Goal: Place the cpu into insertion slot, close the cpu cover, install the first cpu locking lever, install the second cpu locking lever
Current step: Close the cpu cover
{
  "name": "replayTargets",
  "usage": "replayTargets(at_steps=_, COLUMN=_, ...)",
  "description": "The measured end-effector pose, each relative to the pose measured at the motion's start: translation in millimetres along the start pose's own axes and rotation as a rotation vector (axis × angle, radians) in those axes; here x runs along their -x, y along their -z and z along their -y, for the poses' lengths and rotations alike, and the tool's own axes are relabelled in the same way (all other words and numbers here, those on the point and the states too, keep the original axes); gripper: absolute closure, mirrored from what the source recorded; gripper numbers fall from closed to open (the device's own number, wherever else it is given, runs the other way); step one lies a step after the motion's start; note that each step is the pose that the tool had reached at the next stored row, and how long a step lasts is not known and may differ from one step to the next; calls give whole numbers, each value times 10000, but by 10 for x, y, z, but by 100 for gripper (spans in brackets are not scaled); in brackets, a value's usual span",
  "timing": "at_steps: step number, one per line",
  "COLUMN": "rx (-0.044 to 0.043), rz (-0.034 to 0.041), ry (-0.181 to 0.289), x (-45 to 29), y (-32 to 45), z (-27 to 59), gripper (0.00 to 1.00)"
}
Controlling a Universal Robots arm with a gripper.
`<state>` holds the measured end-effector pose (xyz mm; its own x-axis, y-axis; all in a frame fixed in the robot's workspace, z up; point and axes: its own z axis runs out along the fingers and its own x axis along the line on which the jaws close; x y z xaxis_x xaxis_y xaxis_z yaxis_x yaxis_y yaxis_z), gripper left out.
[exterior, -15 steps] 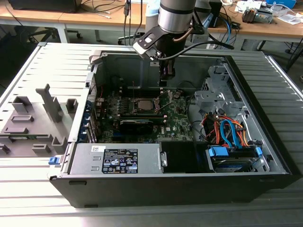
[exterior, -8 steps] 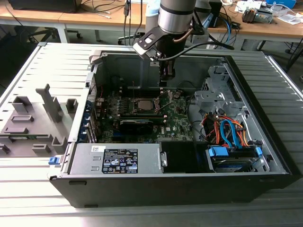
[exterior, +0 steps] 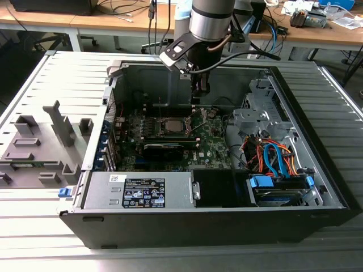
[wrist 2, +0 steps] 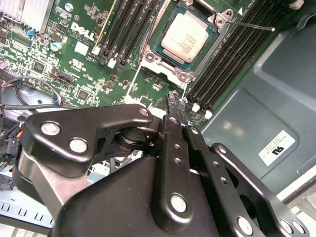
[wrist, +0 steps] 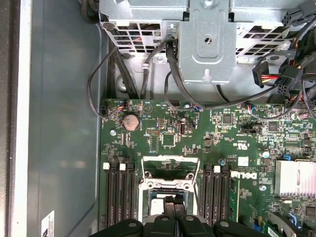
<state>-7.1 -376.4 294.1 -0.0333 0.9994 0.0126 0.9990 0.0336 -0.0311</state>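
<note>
The cpu lies flat in the insertion slot, silver top up, ringed by the socket's metal rim. In the exterior view the slot sits mid-board. The cpu cover stands tilted up at the socket's side toward the exterior view's right. From above its thin frame shows green board through the window. A thin locking lever sticks out from one socket corner. My gripper hangs just above the raised cover. Its fingertips are pressed together with nothing visible between them; the gripper is beside the socket.
Black memory slots flank the socket on both sides. A long black expansion card lies in front of it. A drive cage and orange and blue cables fill the case at the exterior view's right. The power supply sits at the front.
</note>
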Motion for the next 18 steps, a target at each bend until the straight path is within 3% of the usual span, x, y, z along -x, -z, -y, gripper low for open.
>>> replayTargets(at_steps=18, rx=-1, rz=0, ry=0, x=16, y=-44, z=-29, gripper=89)
